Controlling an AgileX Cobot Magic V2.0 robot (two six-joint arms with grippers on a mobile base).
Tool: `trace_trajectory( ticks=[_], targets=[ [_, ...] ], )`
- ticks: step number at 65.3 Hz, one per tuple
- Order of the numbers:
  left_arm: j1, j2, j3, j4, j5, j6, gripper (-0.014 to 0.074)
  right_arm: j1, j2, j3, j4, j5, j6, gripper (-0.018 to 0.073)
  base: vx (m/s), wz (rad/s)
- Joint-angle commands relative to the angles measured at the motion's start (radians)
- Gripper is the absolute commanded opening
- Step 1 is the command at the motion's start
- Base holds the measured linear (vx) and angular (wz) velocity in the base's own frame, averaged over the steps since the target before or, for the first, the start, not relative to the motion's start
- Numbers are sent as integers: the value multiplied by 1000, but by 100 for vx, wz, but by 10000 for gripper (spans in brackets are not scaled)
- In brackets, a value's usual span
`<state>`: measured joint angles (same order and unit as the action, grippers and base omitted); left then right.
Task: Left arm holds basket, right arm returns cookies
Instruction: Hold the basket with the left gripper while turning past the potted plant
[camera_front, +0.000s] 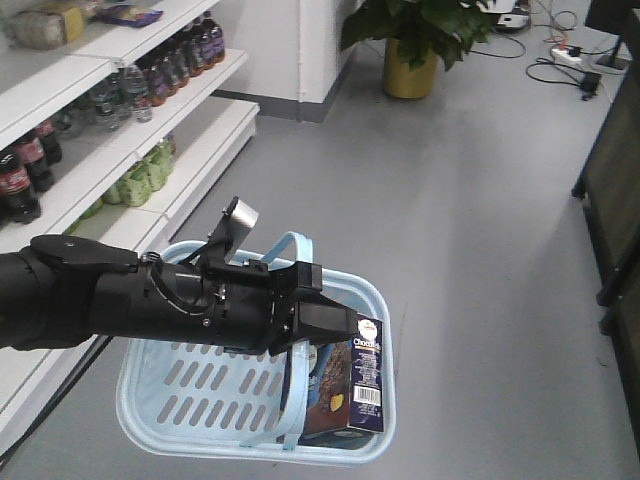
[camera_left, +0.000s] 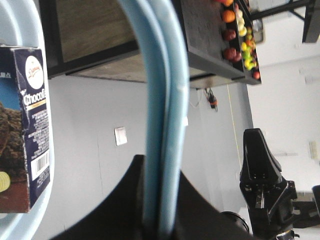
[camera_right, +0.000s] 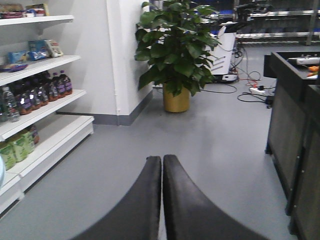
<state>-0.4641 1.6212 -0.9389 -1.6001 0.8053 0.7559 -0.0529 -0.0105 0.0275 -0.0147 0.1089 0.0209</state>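
My left arm (camera_front: 120, 300) reaches in from the left. Its gripper (camera_front: 322, 318) is shut on the two swing handles (camera_left: 165, 75) of the light blue basket (camera_front: 124, 395) and holds it above the floor. In the left wrist view the gripper (camera_left: 160, 165) clamps both handles together. The cookies box (camera_front: 352, 385) stands upright in the basket's right end; it also shows in the left wrist view (camera_left: 22, 125). My right gripper (camera_right: 161, 161) is shut and empty, pointing over the bare floor. A black gripper (camera_left: 261, 175) shows at the right of the left wrist view.
White shelves with drink bottles (camera_front: 120, 100) run along the left, also in the right wrist view (camera_right: 40, 95). A potted plant (camera_front: 410, 50) stands at the back. A dark cabinet (camera_front: 610, 200) lines the right side. Cables and a power strip (camera_front: 565, 55) lie beyond.
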Motion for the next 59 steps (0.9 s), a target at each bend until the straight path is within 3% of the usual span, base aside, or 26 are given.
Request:
trace_trajectory(
  ticks=[1, 33, 59],
  targets=[
    [-4, -52, -29, -63, 52, 16, -6, -5, -12, 3, -4, -67, -5, -8, 14, -52],
    [-4, -52, -29, -63, 52, 16, -6, -5, -12, 3, -4, -67, -5, -8, 15, -42],
    [-4, -52, -29, -63, 52, 16, -6, -5, -12, 3, -4, -67, -5, -8, 20, -12]
  ],
)
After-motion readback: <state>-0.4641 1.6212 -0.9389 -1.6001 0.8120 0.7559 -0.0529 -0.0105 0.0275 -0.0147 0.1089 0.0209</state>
